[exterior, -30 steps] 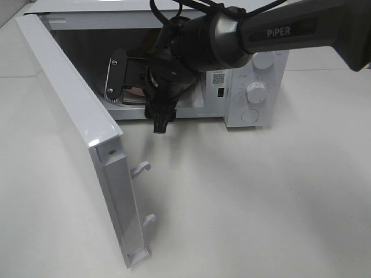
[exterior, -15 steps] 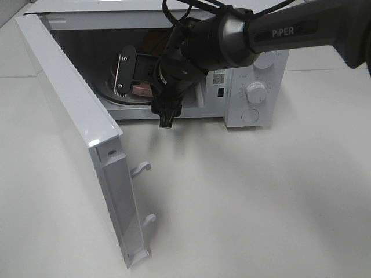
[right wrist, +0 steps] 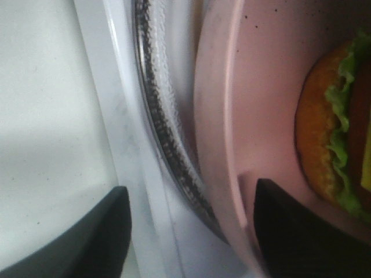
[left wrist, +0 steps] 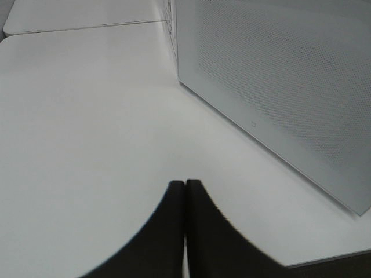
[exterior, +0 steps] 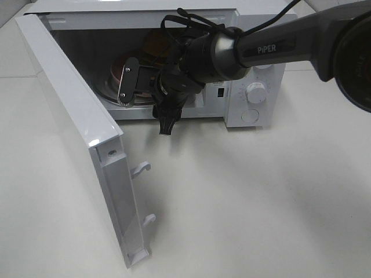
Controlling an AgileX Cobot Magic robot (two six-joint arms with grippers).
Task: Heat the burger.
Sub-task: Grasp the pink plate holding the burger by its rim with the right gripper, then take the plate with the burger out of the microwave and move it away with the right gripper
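From up high, your white desk (exterior: 261, 197) holds a microwave (exterior: 255, 87) with its door (exterior: 75, 133) swung open so the right gripper (exterior: 145, 98) can reach in. Left wrist: that left gripper (left wrist: 185, 191) is pinched together, holding nothing. Right wrist: wide apart around the pink plate (right wrist: 255, 116) rim; the burger (right wrist: 339, 127) sits on it, inside.

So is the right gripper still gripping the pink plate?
No. In the right wrist view the fingers straddle the pink plate rim, spread wide; one overlaps the rim. The burger sits on the plate.
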